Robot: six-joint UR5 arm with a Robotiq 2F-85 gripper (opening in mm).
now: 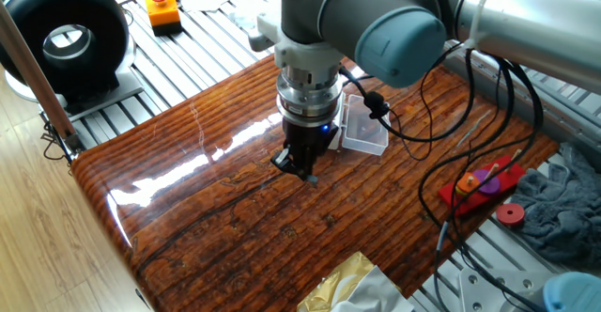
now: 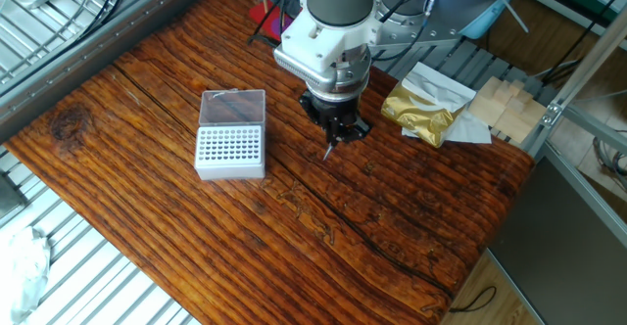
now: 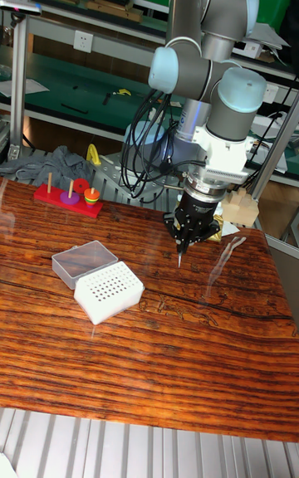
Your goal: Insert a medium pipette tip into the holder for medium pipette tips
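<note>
The holder (image 2: 231, 152) is a white block with a grid of holes on top; its clear lid (image 2: 233, 108) lies open behind it. It stands on the wooden table (image 2: 147, 208). In the tall fixed view the holder (image 3: 108, 291) sits at the left. My gripper (image 2: 333, 134) hangs to its right, above the board, shut on the medium pipette tip (image 2: 327, 152), which points down. The tip (image 3: 180, 260) ends a little above the wood. In one fixed view the gripper (image 1: 302, 166) hides most of the holder; only the lid (image 1: 366, 132) shows.
A gold foil bag (image 2: 423, 110) and wooden blocks (image 2: 505, 105) lie beyond the gripper at the table's edge. A red peg toy (image 3: 71, 196) stands on the board's edge behind the holder. Cables (image 1: 441, 115) hang from the arm. A grey cloth (image 1: 563, 209) lies at the right.
</note>
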